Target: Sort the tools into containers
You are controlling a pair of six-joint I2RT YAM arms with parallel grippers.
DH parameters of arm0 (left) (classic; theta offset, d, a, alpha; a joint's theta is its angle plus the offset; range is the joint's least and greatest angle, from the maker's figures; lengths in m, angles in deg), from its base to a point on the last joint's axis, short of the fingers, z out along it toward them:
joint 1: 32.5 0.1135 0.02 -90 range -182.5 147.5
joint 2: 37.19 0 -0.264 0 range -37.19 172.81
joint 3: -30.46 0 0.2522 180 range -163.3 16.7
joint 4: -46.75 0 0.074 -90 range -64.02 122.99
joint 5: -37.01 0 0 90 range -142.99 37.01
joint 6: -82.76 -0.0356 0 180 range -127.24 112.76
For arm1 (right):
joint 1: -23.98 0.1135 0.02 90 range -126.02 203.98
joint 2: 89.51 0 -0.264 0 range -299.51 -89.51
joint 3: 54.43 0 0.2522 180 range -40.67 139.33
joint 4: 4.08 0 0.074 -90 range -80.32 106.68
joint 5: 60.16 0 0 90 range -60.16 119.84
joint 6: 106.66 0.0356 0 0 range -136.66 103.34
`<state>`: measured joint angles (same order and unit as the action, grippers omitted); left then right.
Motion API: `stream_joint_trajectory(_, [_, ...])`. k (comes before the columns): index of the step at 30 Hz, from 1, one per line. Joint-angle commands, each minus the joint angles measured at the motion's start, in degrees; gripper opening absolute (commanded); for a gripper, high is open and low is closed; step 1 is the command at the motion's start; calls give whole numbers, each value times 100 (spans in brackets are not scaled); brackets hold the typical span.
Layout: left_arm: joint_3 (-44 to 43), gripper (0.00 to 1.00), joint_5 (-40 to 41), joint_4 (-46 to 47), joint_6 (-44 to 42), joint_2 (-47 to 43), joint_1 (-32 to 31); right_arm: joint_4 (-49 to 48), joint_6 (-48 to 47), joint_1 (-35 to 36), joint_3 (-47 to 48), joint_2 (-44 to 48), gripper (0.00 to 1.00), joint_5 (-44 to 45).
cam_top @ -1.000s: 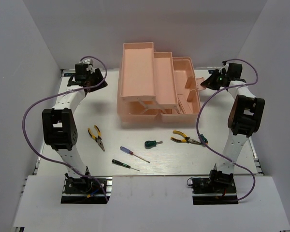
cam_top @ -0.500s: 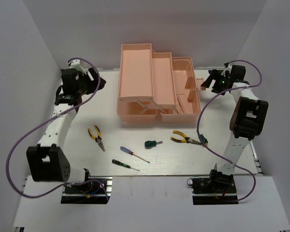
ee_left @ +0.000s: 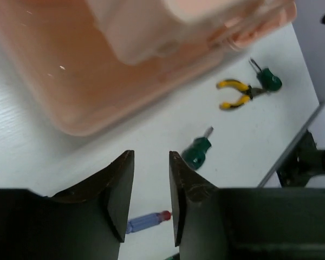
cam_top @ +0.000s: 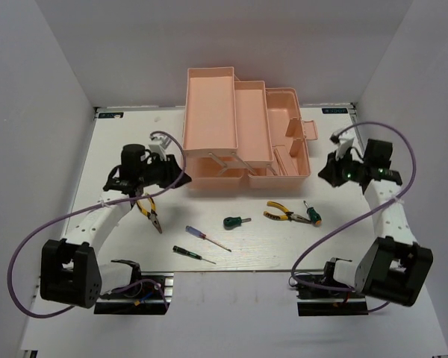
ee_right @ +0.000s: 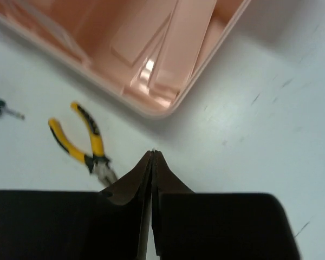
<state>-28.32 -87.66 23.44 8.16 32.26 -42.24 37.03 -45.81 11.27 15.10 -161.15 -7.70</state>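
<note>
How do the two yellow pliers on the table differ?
The left pliers point toward the near edge, away from other tools; the right pliers point rightward, nose beside a stubby green screwdriver. Both have yellow-and-black handles and lie on the table, outside the pink toolbox.

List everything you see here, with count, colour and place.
toolbox: one, pink, open, far middle of table
pliers: two, yellow and black, one by the left arm, one in front of the toolbox's right end
purple screwdriver: one, near middle
dark green screwdriver: one, nearest the arm bases
stubby drivers: two, green, one at centre, one beside the right-hand pliers
left gripper: one, black, open, empty
right gripper: one, black, shut, empty
</note>
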Motion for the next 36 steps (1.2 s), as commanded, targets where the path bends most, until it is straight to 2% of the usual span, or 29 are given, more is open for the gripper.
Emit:
stream_joint_trajectory(1, [-7, 45, -452, -99, -581, -265, -274, 317, -175, 67, -689, 228, 6, 550])
stream_joint_trajectory(2, [-60, 57, -531, -101, -651, -265, -422, 193, -49, 84, -1090, 325, 11, 685])
stream_joint_trajectory(3, [-60, 60, -636, -101, -652, -326, -493, 122, 31, 154, -1207, 361, 17, 791])
stream_joint_trajectory(7, [72, 70, -944, 145, -714, -528, -757, -493, 724, 365, -1708, 291, 38, 1475])
stream_joint_trajectory(9, [124, 76, -945, 145, -775, -704, -880, -704, 910, 462, -1911, 151, 45, 1784])
stream_joint_trajectory(13, [124, 77, -804, 145, -827, -766, -994, -942, 999, 699, -1982, -78, 52, 2136])
stream_joint_trajectory(19, [124, 77, -681, 93, -828, -644, -1100, -1083, 972, 849, -2052, -210, 52, 2629])
stream_joint_trajectory(29, [-113, 78, 196, -399, -1109, -73, -1654, -495, 849, 920, -1912, -518, 50, 2471])
stream_joint_trajectory(36, [-946, 78, 970, -1013, -1284, 788, -2330, -108, 814, 981, -1718, -729, 47, 2559])
